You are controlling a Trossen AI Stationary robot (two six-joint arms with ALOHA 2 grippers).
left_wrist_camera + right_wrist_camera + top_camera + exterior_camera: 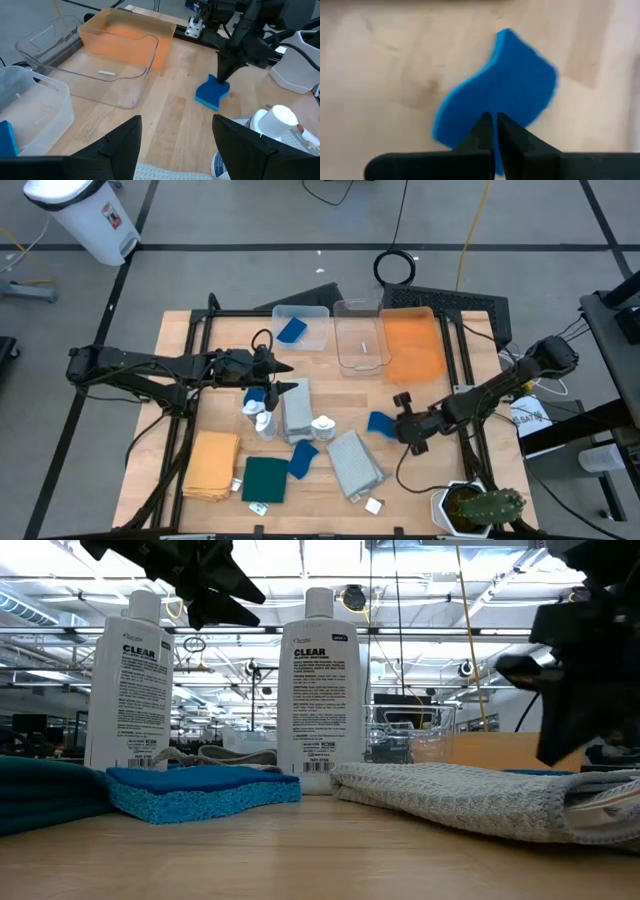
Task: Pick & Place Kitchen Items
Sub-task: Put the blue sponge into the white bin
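Blue sponge-like cloth piece (500, 95), wavy-edged and flat on the bare wood of the desk (400, 495), lies right of centre, well in from the right edge. The right gripper (494, 120) is angled down at it, fingers pressed together, tips at the piece's near edge; I cannot tell whether they pinch it. The right arm reaches in from the right edge, elbow bent.

The left arm stretches in from the left edge, near level. The left gripper (283, 388) hangs with its fingers spread and nothing between them, above the cluster at desk centre: 3 upright white bottles (318, 680), smooth plastic with black print, and a grey folded cloth (297, 408) of coarse waffle weave.

A 2nd grey folded cloth (354, 463) lies toward the front edge. A mustard-yellow folded cloth (211, 465) and a dark green folded cloth (265, 479) sit side by side near the front-left corner. Another blue piece (292, 330) lies inside a clear plastic bin (318, 312) at the back edge.
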